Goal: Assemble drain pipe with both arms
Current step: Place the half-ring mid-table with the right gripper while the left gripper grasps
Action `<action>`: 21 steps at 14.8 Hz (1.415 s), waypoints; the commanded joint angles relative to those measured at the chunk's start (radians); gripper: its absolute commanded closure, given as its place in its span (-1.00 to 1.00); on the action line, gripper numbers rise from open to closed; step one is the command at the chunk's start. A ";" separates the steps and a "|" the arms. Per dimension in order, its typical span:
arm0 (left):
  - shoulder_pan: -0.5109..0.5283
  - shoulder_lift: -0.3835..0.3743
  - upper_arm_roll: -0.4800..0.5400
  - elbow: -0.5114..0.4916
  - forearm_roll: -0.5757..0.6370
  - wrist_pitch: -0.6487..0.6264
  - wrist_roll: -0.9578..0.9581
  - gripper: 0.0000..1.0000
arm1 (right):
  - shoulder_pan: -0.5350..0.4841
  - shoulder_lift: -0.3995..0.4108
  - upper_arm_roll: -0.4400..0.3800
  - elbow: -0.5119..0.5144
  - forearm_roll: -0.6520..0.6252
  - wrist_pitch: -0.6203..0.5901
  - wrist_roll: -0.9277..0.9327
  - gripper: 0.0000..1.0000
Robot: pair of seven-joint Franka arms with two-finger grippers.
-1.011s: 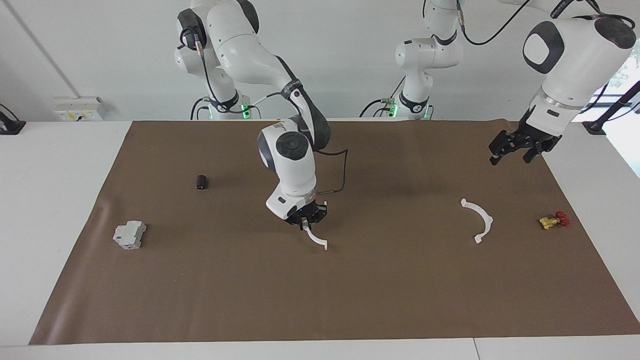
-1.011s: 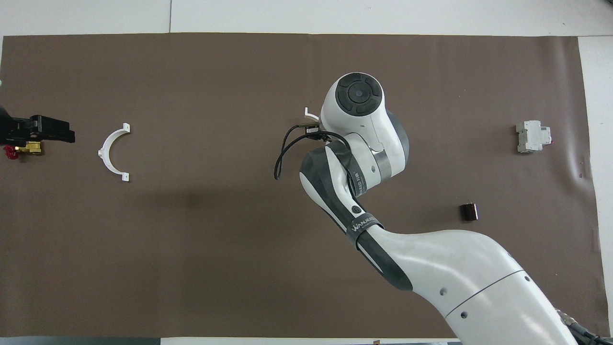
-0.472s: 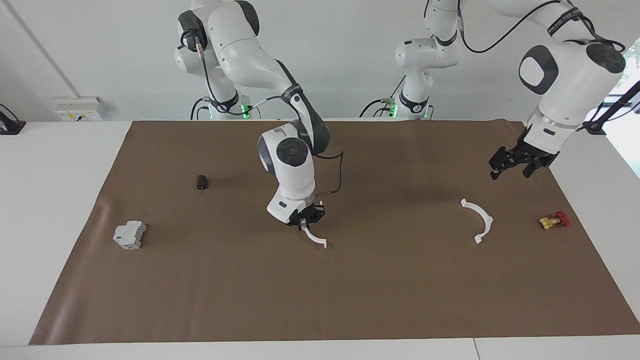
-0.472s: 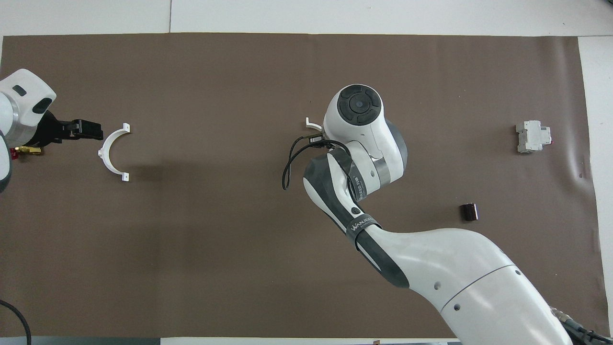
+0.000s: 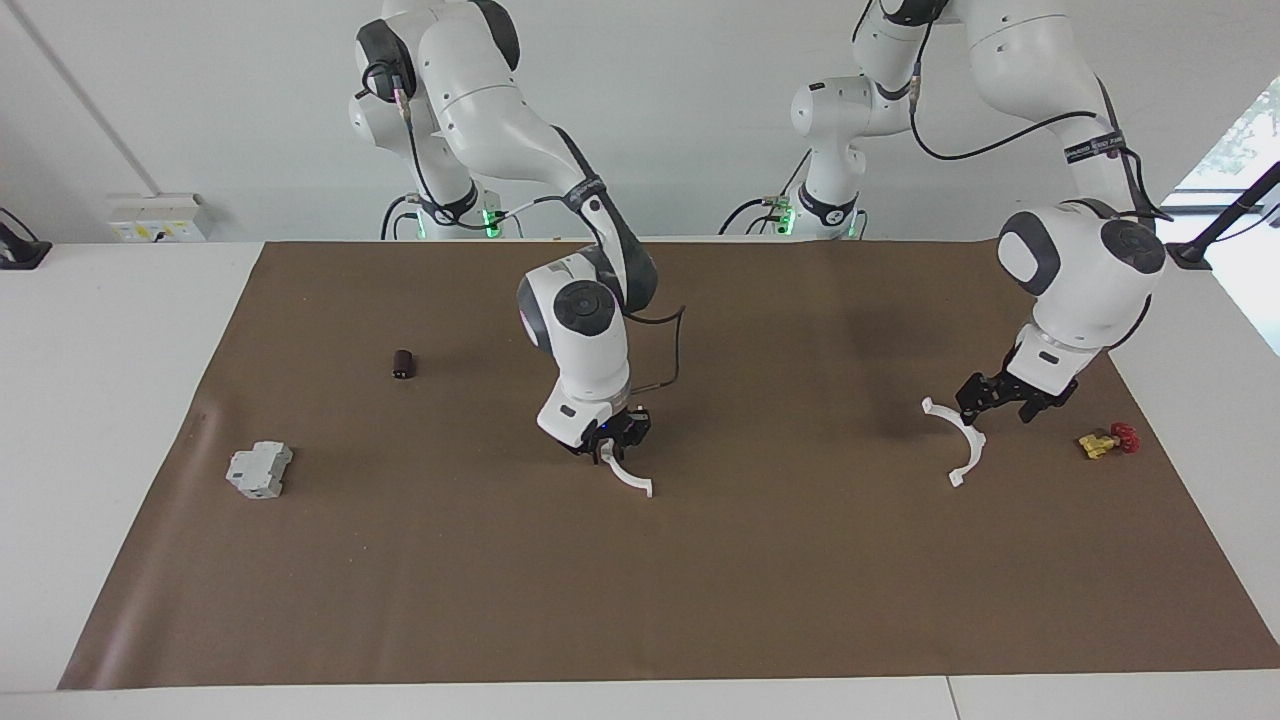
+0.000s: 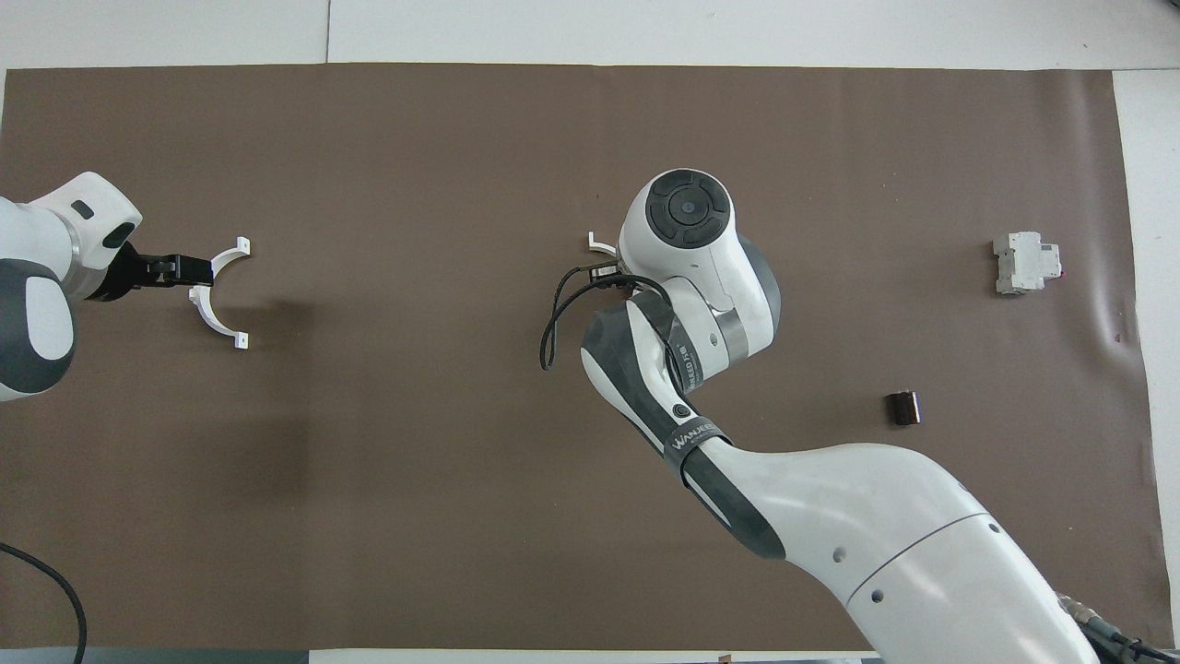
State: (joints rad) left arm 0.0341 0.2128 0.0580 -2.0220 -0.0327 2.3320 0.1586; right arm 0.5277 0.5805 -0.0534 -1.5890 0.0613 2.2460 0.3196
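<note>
**Left hand arrives at second half**

- Right hand (image 5: 607, 447): letting go of one pipe half (image 5: 630, 480), low over mid-surface.
- Left hand (image 5: 992, 405): fingers spread, has dropped within the last second from well above to the other half (image 5: 966, 445), which lies flat near the left arm's end; not yet gripped.
- Reading: grasp looks imminent; joining not begun.
- Also on surface (image 5: 700, 600): red-yellow valve (image 5: 1108, 439), grey block (image 5: 259, 470), dark cylinder (image 5: 403, 363).
</note>
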 commanded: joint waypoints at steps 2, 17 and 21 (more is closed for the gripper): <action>0.021 0.034 -0.001 -0.035 -0.007 0.055 0.022 -0.89 | -0.012 -0.039 -0.005 0.072 0.000 -0.044 0.059 -1.00; 0.010 0.053 -0.001 -0.024 -0.007 0.110 0.015 1.00 | -0.475 -0.608 -0.026 -0.066 -0.024 -0.718 -0.237 -1.00; -0.086 0.037 0.002 0.020 -0.006 0.057 -0.008 1.00 | -0.508 -0.607 -0.031 -0.053 -0.076 -0.674 -0.272 -1.00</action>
State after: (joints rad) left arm 0.0160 0.2645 0.0505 -2.0241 -0.0327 2.4309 0.1608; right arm 0.0274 -0.0216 -0.0958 -1.6352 0.0168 1.5481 0.0701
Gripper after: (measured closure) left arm 0.793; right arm 0.000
